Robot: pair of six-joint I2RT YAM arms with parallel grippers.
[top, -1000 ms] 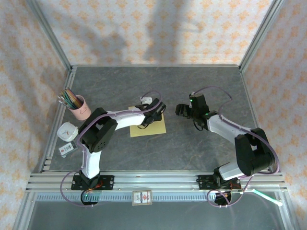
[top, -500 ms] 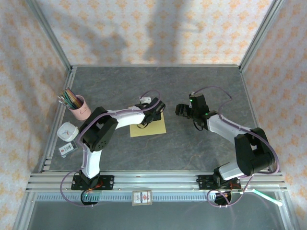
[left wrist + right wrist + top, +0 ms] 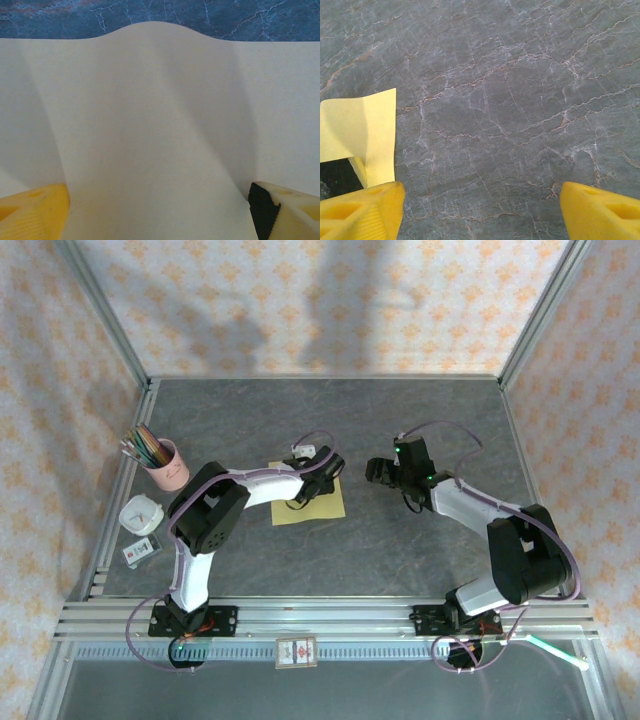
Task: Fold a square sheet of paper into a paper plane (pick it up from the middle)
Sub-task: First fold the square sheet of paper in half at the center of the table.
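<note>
Pick-up in hand: left jaws, spread, straddle a hump in the square sheet of paper (image 3: 160,125), a closing pinch likely next; right jaws spread beside it.

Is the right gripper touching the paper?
Apart. The top view shows a strip of bare table between the right gripper and the right edge of the paper. The jaws stand open.

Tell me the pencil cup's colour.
The round pencil cup is pale pink, clearest in the top external view.
</note>
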